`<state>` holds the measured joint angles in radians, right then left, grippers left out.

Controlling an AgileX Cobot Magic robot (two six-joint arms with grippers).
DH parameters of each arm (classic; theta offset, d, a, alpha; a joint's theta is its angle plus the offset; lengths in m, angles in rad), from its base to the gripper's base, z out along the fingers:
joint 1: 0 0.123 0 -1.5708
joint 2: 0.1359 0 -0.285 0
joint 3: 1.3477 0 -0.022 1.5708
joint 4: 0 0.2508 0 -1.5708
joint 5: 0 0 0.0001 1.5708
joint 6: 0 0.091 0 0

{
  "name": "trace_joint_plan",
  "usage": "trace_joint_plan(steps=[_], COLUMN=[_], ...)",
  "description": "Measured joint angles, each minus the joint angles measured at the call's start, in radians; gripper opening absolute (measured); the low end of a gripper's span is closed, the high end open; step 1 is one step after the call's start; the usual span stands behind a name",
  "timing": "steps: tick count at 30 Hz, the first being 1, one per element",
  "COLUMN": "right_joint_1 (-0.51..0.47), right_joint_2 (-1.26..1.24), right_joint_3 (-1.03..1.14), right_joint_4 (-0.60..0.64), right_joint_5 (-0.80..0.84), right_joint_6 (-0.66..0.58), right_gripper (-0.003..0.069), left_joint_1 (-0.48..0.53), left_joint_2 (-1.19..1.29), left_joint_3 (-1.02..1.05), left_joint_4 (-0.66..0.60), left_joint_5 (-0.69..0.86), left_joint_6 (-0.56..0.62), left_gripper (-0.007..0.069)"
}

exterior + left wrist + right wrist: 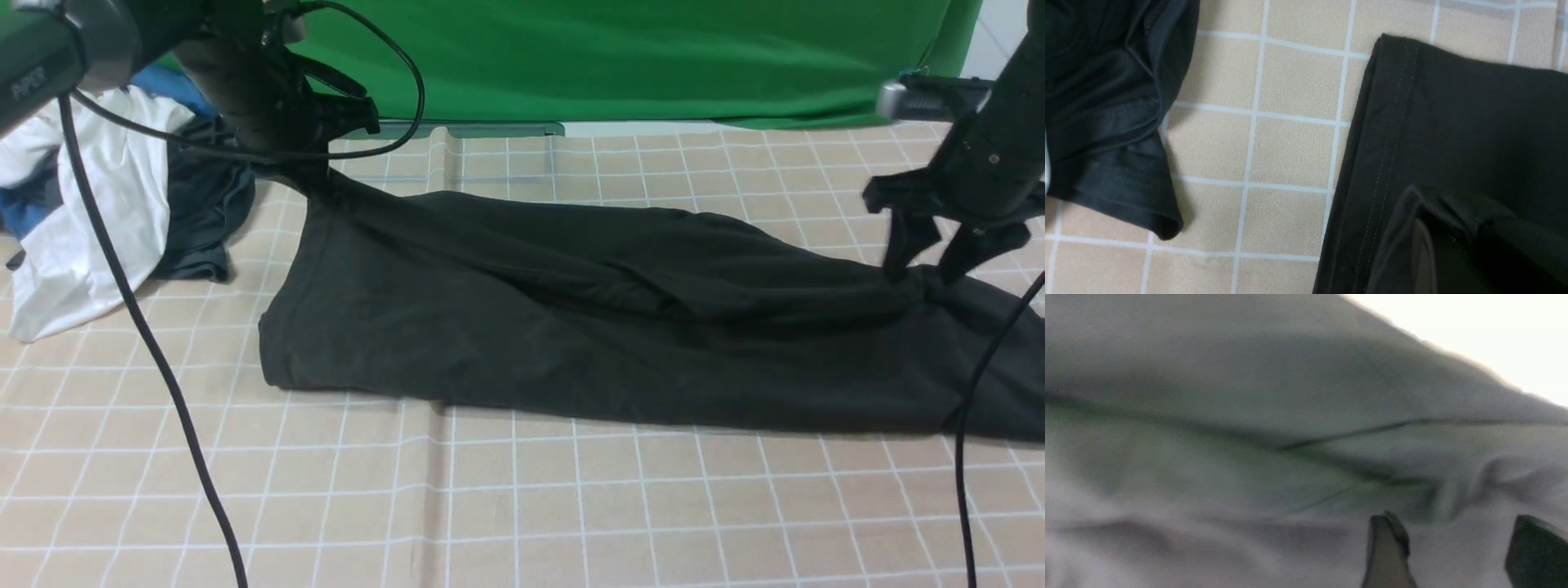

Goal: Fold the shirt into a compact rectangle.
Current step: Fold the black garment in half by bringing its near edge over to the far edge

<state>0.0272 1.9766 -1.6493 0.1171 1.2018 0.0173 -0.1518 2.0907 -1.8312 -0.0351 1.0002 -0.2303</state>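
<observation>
While front view shows L claw (314, 170) pinching shirt (531, 327), R wrist view shows R claw (1453, 524) wide.

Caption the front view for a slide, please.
Left gripper pinches the black shirt; right gripper open at its opposite end.

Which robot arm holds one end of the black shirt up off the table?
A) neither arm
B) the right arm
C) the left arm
C: the shirt rises in a peak into the shut left gripper, and the right gripper has its fingers spread apart at the other end.
</observation>
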Motion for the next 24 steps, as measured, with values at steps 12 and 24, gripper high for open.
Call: trace_joint_plan(steps=[12, 24], right_joint_1=[0.334, 0.342], right_joint_2=[0.011, 0.067], right_joint_3=[0.116, 0.120], right_joint_4=[0.038, -0.036], right_joint_5=[-0.246, -0.394], right_joint_6=[-0.129, -0.116], right_gripper=[0.0405, 0.0426], left_joint_1=[0.001, 0.001], left_joint_2=[0.000, 0.000], left_joint_3=[-0.005, -0.005], left_joint_4=[-0.009, -0.013], left_joint_5=[0.028, 0.039], left_joint_6=[0.034, 0.051], left_gripper=[0.0036, 0.0036])
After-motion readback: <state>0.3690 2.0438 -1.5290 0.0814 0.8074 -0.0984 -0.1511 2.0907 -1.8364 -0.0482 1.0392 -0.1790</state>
